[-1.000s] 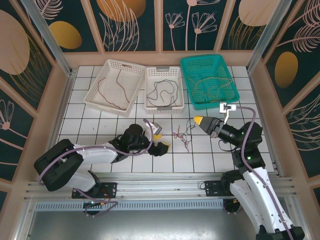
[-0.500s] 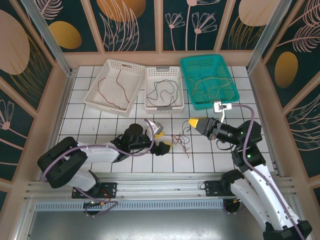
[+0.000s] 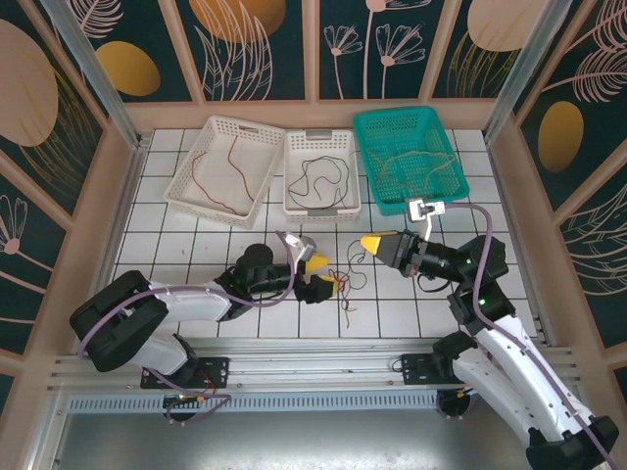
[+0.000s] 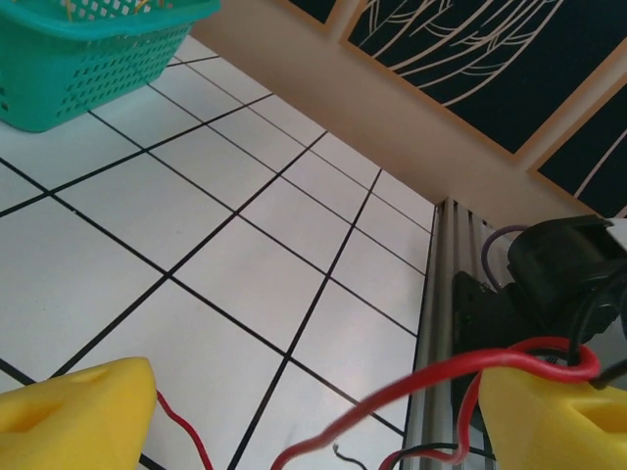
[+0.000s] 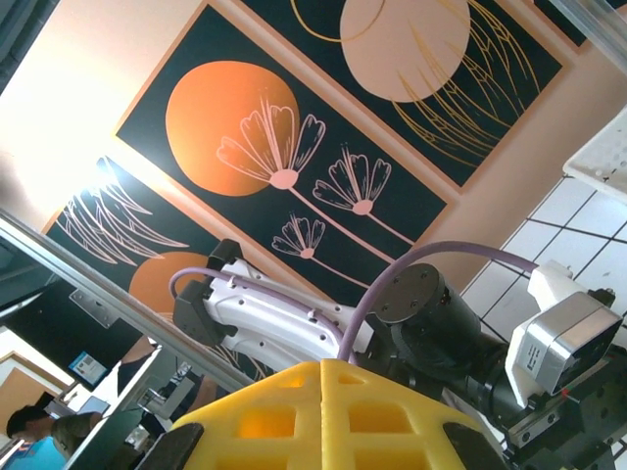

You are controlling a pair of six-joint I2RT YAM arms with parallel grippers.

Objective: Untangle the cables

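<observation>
The remaining tangle of cables [image 3: 346, 284] lies on the white tiled worktop [image 3: 167, 245], between the two arms and a little in front of the three baskets. It is a small loose knot of red and black wires. Three other cables are already apart:

- a red cable [image 3: 235, 157] in the left white basket [image 3: 211, 211]
- a black cable [image 3: 323, 162] in the middle white basket [image 3: 321, 211]
- a tan cable [image 3: 411, 166] in the teal basket [image 3: 364, 162]

The left gripper [image 3: 324, 275] is low at the near-left edge of the tangle. Its yellow fingers [image 4: 78, 416] stand wide apart and clamp nothing. In the left wrist view a red wire [image 4: 421, 384] crosses the gap and loops over the top of one finger. It is draped there, not pinched. A thin black wire [image 4: 431, 452] passes below it.

The right gripper [image 3: 370, 242] is just beside the tangle on the far-right side, with its fingers pressed fully together. I see a black wire between them.

These wires are probably very light and limp, so I expect they bend under their own weight and follow any pull. A pull on one strand may drag the whole knot across the smooth tiles. They are thin, so the fingers must close completely, and the wire could slip out sideways. In my judgement it is better to take one single colour at a free length near the edge of the knot, not in the middle where the strands cross. The other gripper should then hold the rest down.
</observation>
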